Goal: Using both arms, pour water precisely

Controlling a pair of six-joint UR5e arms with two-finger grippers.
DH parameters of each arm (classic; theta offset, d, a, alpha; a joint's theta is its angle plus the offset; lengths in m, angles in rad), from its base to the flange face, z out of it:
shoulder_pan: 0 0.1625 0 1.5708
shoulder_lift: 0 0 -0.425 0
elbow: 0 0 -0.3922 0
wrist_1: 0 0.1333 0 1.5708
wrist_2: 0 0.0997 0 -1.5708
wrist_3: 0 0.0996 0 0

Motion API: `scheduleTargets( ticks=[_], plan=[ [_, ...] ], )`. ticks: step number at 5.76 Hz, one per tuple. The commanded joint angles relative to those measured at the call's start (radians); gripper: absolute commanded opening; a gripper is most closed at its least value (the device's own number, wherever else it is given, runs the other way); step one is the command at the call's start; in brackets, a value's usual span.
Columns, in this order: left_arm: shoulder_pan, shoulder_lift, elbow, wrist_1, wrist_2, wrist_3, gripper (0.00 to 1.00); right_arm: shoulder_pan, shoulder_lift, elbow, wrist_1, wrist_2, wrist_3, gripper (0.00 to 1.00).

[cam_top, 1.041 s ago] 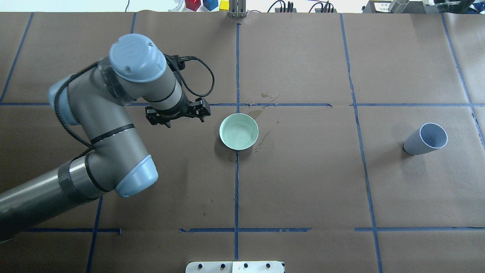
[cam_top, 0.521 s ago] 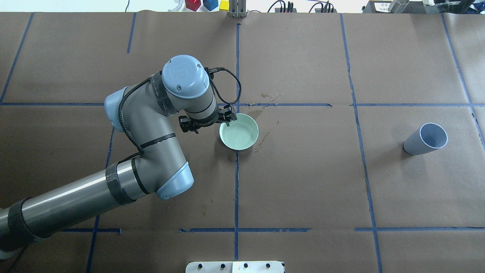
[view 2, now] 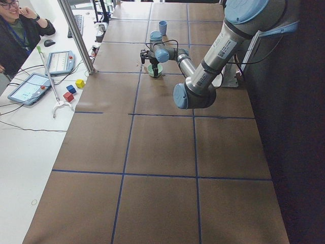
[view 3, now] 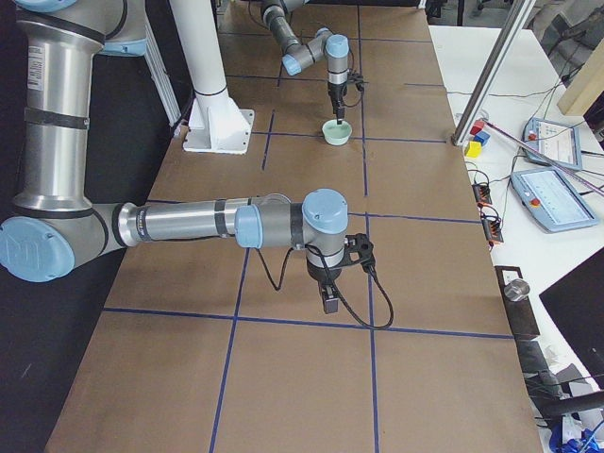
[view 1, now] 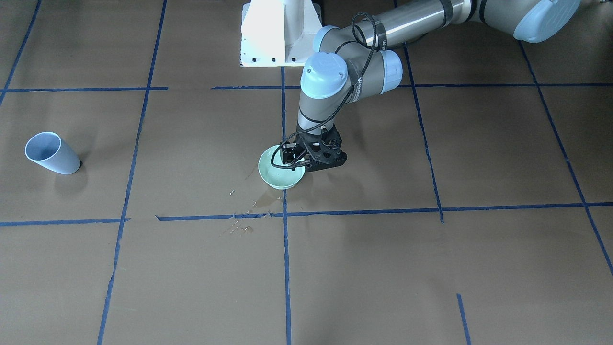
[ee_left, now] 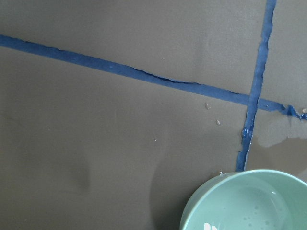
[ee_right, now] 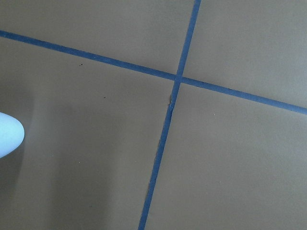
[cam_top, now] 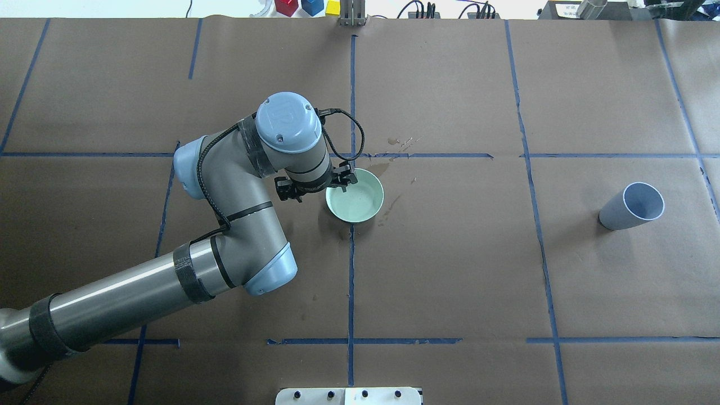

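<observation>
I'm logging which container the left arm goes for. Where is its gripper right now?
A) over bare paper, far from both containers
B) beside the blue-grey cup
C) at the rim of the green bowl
C: the left gripper sits down at the rim of the green bowl, on the side towards the left arm, while the blue-grey cup stands alone far off on the robot's right.

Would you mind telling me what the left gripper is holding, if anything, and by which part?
It cannot be told: the left gripper is at the rim of the green bowl, but its fingertips are hidden.
</observation>
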Motion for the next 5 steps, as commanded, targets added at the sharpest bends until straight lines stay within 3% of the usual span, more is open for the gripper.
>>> scheduleTargets(
  ticks=[1,3,5],
  plan=[
    [0.009,0.001,0.005,-0.005,0.0,0.008,0.35,0.0,0.0,0.001,0.0,0.0,0.0,1.0],
    [0.017,-0.001,0.005,-0.008,-0.005,0.01,0.15,0.0,-0.002,-0.001,0.0,0.0,0.0,1.0],
    [0.018,-0.001,-0.001,-0.01,-0.005,0.01,0.06,0.0,-0.002,0.002,0.0,0.002,0.0,1.0]
  ],
)
